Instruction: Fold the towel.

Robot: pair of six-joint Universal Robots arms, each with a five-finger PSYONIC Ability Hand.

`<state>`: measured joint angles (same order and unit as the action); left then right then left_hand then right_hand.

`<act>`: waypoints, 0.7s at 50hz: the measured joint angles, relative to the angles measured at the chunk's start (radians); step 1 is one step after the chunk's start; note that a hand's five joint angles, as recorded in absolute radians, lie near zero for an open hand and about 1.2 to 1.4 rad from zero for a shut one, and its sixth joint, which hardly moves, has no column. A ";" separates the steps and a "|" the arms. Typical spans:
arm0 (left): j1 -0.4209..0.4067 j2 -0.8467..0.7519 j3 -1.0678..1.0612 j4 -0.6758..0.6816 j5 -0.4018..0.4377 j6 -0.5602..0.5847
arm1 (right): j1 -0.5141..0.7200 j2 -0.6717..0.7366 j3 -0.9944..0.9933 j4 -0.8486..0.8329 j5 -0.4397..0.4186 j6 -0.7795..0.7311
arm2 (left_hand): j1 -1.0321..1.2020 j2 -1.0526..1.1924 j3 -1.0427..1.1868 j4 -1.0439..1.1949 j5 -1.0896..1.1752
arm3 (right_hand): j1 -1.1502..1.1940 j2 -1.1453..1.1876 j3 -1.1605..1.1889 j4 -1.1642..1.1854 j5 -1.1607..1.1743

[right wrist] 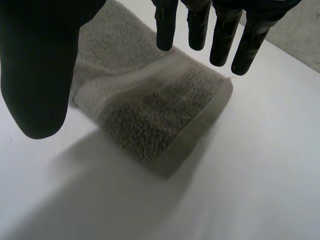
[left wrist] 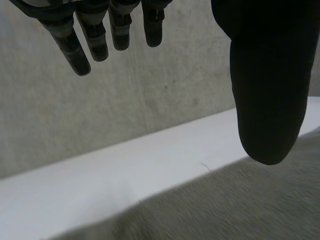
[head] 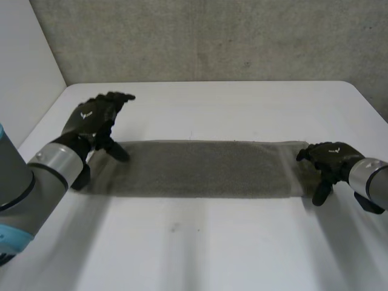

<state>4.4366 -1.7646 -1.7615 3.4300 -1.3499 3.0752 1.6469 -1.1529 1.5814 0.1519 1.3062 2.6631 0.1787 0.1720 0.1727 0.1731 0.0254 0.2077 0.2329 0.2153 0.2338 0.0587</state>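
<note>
Your towel point(head: 200, 168) lies flat, a long strip across the worktop point(head: 242, 109). Left hand point(head: 91, 121) over one end, right hand point(head: 330, 159) over the other, fingers spread, holding nothing.

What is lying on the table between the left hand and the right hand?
In the head view, the grey towel lies flat as a long strip between the left hand and the right hand. Nothing else is on that stretch.
</note>
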 measured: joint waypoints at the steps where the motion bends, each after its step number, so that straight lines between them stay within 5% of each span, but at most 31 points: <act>1: 0.000 0.000 0.000 0.000 0.000 0.000 | 0.000 0.000 0.000 0.000 0.000 0.000 | 0.000 0.000 0.000 0.000 0.000 | 0.000 0.000 0.000 0.000 0.000; 10: 0.004 -0.008 -0.030 -0.059 -0.023 -0.014 | -0.021 0.053 0.107 -0.249 -0.004 -0.080 | 0.000 0.000 0.000 0.000 0.000 | 0.259 0.312 0.331 0.309 0.288; 16: -0.002 -0.011 -0.027 -0.066 -0.036 -0.009 | -0.021 0.081 0.118 -0.295 0.001 -0.117 | 0.000 0.000 -0.001 -0.001 0.000 | 0.340 0.407 0.422 0.403 0.376; 23: -0.010 -0.017 -0.029 -0.061 -0.041 -0.006 | -0.028 0.123 0.101 -0.302 0.005 -0.163 | 0.000 -0.002 -0.002 -0.002 0.000 | 0.587 0.888 0.902 0.889 0.846; 26: -0.010 -0.020 -0.030 -0.062 -0.041 -0.006 | -0.037 0.128 0.094 -0.300 0.013 -0.179 | 0.000 -0.002 -0.002 -0.002 0.000 | 0.587 0.923 0.950 0.946 0.900; 35: -0.011 -0.012 -0.031 -0.065 -0.042 -0.006 | -0.082 0.075 0.088 -0.355 0.179 -0.315 | 0.000 -0.002 -0.002 -0.002 0.000 | 0.637 0.941 0.965 0.958 0.917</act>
<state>4.4252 -1.7769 -1.7926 3.3646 -1.3914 3.0693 1.5654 -1.0782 1.6695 -0.2028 1.4854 2.3476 0.1787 0.1696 0.1711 0.1712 0.0250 0.8451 1.1740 1.1806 1.1915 0.9753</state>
